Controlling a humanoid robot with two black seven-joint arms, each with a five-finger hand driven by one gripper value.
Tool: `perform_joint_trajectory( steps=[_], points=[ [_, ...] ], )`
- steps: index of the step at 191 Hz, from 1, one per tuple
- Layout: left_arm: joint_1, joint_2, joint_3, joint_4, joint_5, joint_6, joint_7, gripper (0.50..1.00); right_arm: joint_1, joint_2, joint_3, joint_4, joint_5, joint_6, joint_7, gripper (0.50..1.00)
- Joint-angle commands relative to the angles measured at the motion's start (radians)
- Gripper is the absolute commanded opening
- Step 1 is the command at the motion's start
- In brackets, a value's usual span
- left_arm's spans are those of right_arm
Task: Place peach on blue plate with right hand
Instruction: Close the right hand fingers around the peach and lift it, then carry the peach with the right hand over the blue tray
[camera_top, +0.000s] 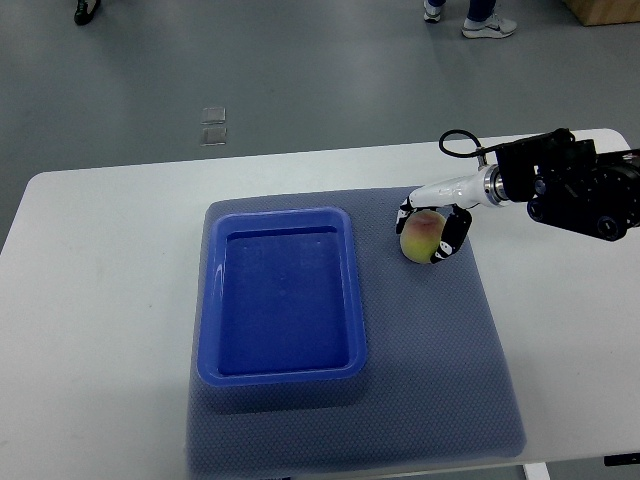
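Textured grey mat (440, 370), glossy rectangular blue plate (283, 375) — right robot hand (433, 232) clamped on round peach (421, 236)

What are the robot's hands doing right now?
Left hand: not in the picture.
Right hand: fingers closed around the peach, over the grey mat, beside the blue plate.

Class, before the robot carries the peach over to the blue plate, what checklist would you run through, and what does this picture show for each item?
1. Right hand closed around the peach: ok, fingers wrap both sides.
2. Peach lifted clear of the grey mat: cannot tell from this steep view.
3. Blue plate empty: ok, nothing lies in it.
4. Path from peach leftward to plate: ok, only bare mat between them.
5. Plate sits fully on the mat: ok.
6. Left hand out of the way: ok, it is not in view.
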Motion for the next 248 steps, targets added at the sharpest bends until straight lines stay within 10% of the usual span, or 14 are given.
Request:
perform_joint_trajectory(
  steps=[1, 132, 248],
  points=[
    [0.000, 0.000, 0.000, 0.000, 0.000, 0.000, 0.000, 1.000, 0.008, -0.002, 0.010, -0.001, 0.001, -0.003, 0.000, 0.619],
    [0.002, 0.000, 0.000, 0.007, 0.000, 0.002, 0.000, 1.000, 0.231, 0.364, 0.018, -0.053, 0.136, -0.009, 0.005, 0.629],
    [0.003, 0.000, 0.003, 0.003, 0.000, 0.002, 0.002, 1.000, 0.114, 0.364, 0.004, -0.164, 0.137, -0.004, 0.038, 0.750]
  ],
)
